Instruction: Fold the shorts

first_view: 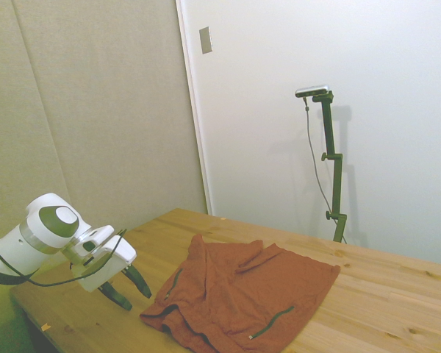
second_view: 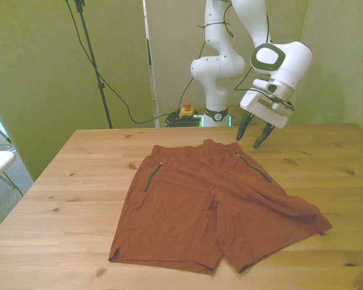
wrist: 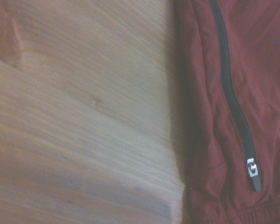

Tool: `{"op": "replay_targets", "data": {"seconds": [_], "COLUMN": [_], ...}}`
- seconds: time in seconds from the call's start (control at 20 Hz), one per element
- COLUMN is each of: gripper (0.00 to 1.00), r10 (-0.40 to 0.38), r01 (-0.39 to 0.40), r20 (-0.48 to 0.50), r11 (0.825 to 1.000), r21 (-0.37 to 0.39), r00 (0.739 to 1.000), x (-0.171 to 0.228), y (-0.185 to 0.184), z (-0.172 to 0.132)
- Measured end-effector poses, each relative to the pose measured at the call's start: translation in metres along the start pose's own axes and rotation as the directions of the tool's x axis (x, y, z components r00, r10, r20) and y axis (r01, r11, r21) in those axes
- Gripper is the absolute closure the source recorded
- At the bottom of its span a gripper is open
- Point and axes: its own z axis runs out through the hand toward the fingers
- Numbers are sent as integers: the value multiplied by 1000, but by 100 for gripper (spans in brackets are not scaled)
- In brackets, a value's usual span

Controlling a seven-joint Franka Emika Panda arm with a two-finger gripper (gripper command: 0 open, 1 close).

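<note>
At the side view's left, the gripper [first_view: 125, 288] hangs just above the wooden table [first_view: 397, 294] with its two dark fingers [first_view: 138, 281] spread apart and nothing between them, pointing down and slightly toward the cloth. Just to its right lie the shorts [first_view: 239, 294], rust-orange and wrinkled, spread flat on the table and not touched by the gripper. In the front view the shorts [second_view: 212, 202] lie in the middle of the table [second_view: 66, 199], waistband at the far side and both legs reaching to the near edge, a dark zipper pocket [second_view: 152, 177] on each side. The gripper [second_view: 255, 133] hovers beyond the waistband's corner on the front view's right. The wrist view shows bare wood beside the shorts' edge [wrist: 203, 140] and a dark zipper [wrist: 233, 100] with its metal pull.
</note>
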Motion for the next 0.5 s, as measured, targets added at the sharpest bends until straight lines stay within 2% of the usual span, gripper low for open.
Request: {"op": "replay_targets", "data": {"seconds": [0.3, 0.5], "gripper": [0, 0], "r10": [-21, -21], "r01": [19, 17], "r20": [-28, -38], "r11": [996, 993], "r21": [-84, -114], "r00": [999, 999], "x": [3, 8], "y": [12, 19], "z": [15, 25]}}
